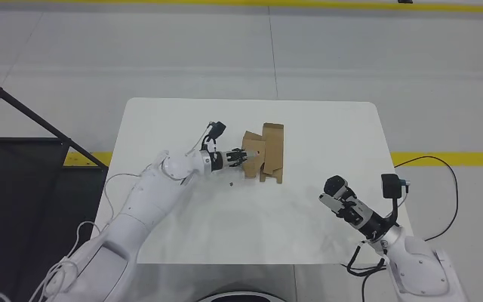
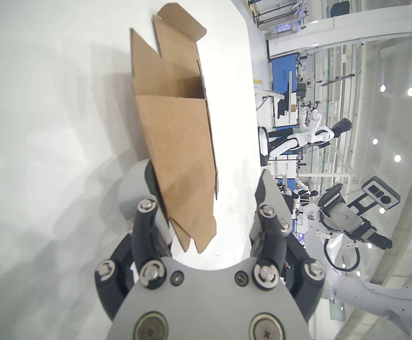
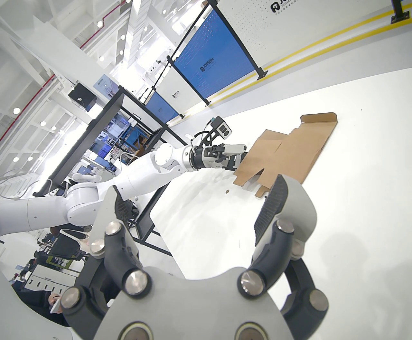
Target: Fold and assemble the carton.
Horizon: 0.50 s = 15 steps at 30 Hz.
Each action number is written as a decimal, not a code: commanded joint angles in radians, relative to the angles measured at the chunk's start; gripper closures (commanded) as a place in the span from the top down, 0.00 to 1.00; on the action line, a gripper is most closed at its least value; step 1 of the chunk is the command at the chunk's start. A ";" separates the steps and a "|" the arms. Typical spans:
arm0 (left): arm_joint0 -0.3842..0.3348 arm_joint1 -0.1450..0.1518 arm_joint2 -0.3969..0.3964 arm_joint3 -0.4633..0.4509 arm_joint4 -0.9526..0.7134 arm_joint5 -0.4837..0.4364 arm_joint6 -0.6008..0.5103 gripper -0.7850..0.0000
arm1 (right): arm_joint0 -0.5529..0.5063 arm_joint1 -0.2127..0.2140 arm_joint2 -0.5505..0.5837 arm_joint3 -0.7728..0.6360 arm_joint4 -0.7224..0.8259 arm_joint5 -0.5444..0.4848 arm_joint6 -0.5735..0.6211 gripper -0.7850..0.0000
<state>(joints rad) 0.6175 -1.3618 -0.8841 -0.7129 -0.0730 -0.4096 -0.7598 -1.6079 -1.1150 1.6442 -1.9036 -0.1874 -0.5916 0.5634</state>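
Left gripper (image 2: 207, 180): fingers spread, straddling the cardboard carton's (image 2: 177, 138) left end, not yet clamped.
Right gripper (image 3: 198, 196): fingers apart, empty, at the table's (image 1: 317, 226) near right, well apart from the cardboard carton.
Cardboard carton: half-flattened, mid-table, end flaps (image 2: 180, 24) loose.
Doing it well: probably grip one panel squarely beside a crease, then brace the right end before squaring.

The white table (image 1: 317, 219) has round corners. A brown cardboard carton (image 1: 268, 155) lies on it, partly folded, with flaps sticking out at its ends. Bare table top shows all around the carton. A tiny brown bit (image 3: 227, 191) lies on the table near the carton.
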 commanded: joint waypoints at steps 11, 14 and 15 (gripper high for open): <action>-0.017 -0.020 -0.008 0.084 -0.072 -0.099 -0.039 0.00 | 0.000 0.000 0.000 0.000 0.000 0.000 0.000 1.00; -0.016 -0.021 -0.013 0.092 -0.077 -0.137 -0.032 0.00 | -0.001 0.000 -0.003 -0.005 -0.008 0.009 -0.005 1.00; -0.013 -0.021 -0.015 0.094 -0.078 -0.152 -0.031 0.00 | -0.002 0.000 -0.008 -0.011 -0.019 0.016 -0.007 1.00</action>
<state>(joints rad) 0.6020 -1.3825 -0.8971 -0.6206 -0.1493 -0.5452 -0.7930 -1.6086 -1.1151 1.6407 -1.9088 -0.1956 -0.5838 0.5593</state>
